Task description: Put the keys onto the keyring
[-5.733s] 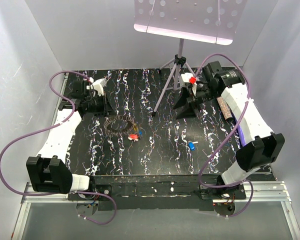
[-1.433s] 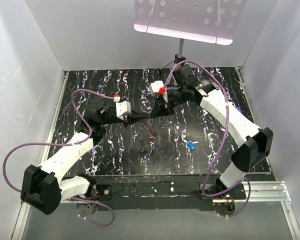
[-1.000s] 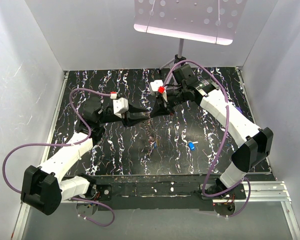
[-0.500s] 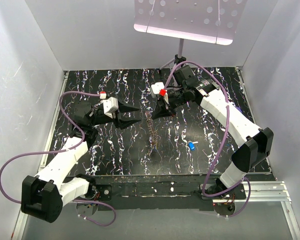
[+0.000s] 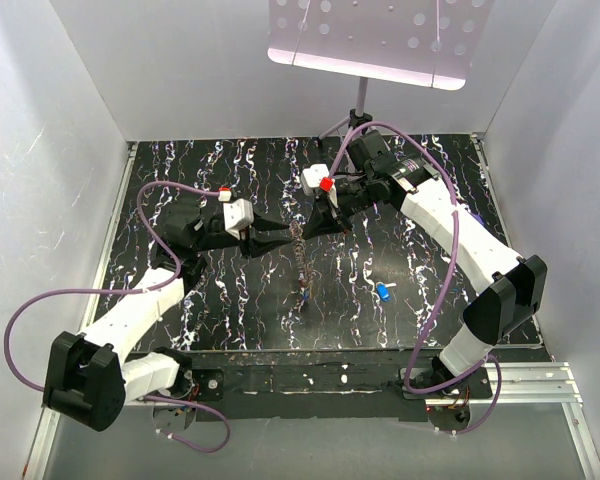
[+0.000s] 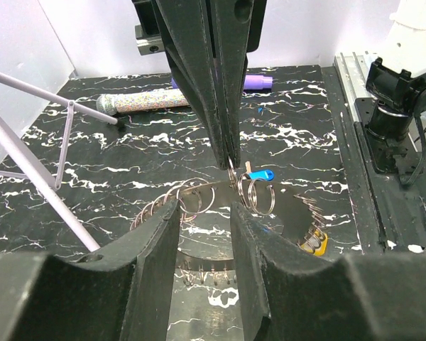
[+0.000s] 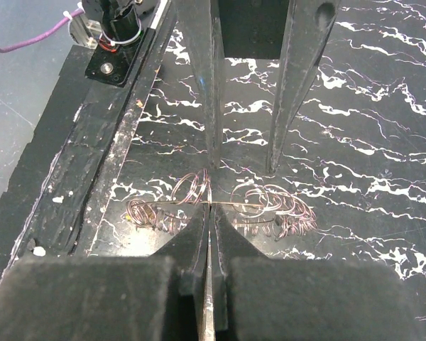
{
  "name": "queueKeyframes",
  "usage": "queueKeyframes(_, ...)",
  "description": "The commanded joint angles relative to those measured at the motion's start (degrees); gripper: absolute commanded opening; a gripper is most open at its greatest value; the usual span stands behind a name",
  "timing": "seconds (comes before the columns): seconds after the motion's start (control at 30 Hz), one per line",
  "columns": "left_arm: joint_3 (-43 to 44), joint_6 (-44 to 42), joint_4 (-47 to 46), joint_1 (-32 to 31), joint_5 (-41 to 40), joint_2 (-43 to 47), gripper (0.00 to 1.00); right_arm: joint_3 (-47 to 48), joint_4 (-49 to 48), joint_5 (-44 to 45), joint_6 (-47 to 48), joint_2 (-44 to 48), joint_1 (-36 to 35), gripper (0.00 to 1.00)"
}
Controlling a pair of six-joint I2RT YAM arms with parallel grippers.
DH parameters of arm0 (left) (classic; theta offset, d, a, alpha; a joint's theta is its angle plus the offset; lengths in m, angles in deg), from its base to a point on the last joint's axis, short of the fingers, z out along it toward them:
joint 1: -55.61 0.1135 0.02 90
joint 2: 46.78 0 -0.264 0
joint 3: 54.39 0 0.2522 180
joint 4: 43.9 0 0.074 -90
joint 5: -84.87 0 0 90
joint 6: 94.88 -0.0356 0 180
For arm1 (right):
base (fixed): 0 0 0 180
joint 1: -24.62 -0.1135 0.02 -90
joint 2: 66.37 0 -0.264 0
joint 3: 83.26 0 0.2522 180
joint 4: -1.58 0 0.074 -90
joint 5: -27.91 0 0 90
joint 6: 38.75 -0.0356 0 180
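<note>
Left arm has swung back in toward the centre since half a second ago, with its jaws narrower than then. The keyring (image 5: 301, 262) is off the table (image 5: 230, 305), still a round ring wrapped in wire coils. It hangs mid-table from the right gripper (image 5: 303, 231), its low end toward the near side. Right gripper is clenched on the wire at the top end, fingers pressed together. Left gripper (image 5: 284, 240) sits just left of the ring's top with jaws apart, gripping nothing; can't tell if the tips touch the ring. Yellow key (image 6: 314, 244) shows by the lower coils, threaded or not unclear. Blue key (image 5: 383, 291) lies on the table right of the ring, apart from it. Glittery tube (image 6: 138, 103) and purple pen (image 6: 255, 82) lie toward the right edge. Tripod (image 5: 358, 112) stands far centre.
</note>
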Motion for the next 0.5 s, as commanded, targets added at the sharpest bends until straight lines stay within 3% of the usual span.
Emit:
queueKeyframes(0.0, 0.82, -2.61, 1.21, -1.51, -1.23, -0.57, 0.33, 0.96, -1.25, -2.99, -0.88, 1.69, -0.18, 0.01)
queueKeyframes(0.47, 0.47, 0.19, -2.38, -2.21, 0.79, -1.01, 0.33, 0.61, -1.6, -2.99, -1.76, 1.87, -0.27, 0.01)
